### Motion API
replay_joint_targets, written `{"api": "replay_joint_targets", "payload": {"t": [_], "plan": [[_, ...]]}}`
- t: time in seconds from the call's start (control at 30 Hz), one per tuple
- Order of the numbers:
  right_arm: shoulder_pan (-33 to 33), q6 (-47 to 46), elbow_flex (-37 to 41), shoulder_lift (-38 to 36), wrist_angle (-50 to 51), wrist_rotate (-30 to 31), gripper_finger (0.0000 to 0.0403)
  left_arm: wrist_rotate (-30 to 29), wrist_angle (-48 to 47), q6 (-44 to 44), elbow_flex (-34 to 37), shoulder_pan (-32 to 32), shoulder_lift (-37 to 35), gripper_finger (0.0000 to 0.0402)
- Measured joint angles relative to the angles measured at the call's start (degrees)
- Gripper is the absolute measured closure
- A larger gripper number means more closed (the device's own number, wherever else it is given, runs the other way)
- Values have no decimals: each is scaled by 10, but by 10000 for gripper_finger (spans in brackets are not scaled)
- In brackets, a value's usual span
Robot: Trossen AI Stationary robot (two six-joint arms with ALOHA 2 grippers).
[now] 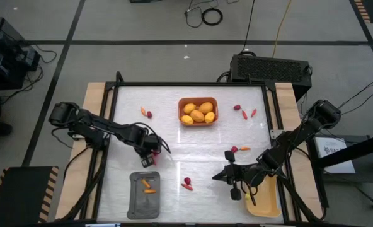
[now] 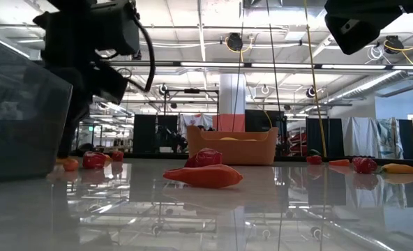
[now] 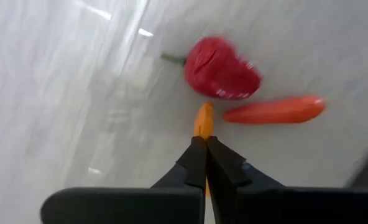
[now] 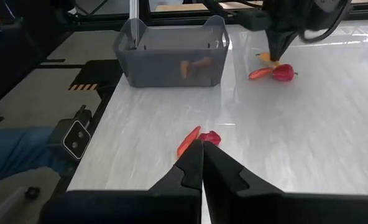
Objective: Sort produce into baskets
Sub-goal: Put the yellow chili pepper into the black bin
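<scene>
- Three baskets are set on the white table (image 1: 193,148): an orange-brown basket (image 1: 198,111) at the far middle, a dark grey basket (image 1: 144,194) at the near left, and a pale yellow basket (image 1: 264,200) at the near right.
- Several yellow-orange fruits (image 1: 199,112) are held in the orange-brown basket, and two orange carrot sticks (image 1: 149,186) lie in the dark grey one.
- The left gripper (image 3: 204,149) is lowered onto the table just beyond the dark grey basket; its fingers are pressed together on the end of a small orange carrot piece (image 3: 203,120).
- A red pepper-like piece (image 3: 221,67) and a longer carrot stick (image 3: 274,109) are seen lying side by side just past that gripper.
- The right gripper (image 4: 199,154) is held well above the near right of the table, beside the pale yellow basket, with its fingers closed together and nothing between them.
- A red piece with a carrot stick (image 1: 188,183) lies on the table between the two grippers.
- More loose pieces are scattered at the far left (image 1: 146,113), the far right (image 1: 244,112) and the middle right (image 1: 239,149).
</scene>
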State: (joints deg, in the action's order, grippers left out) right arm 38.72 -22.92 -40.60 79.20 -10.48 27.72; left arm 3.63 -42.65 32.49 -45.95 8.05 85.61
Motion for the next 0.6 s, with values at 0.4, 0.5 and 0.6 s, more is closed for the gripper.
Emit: {"api": "replay_joint_targets", "payload": {"t": [0.4, 0.5, 0.6], "plan": [[0, -5, 0, 0, -9, -11, 403, -60, 2, -9, -66, 23, -99, 393], [0, -5, 0, 0, -15, -11, 403, -67, 8, 19, -75, 45, -125, 393], [0, -5, 0, 0, -16, -10, 403, -41, 49, 46, -77, 84, -140, 393]]}}
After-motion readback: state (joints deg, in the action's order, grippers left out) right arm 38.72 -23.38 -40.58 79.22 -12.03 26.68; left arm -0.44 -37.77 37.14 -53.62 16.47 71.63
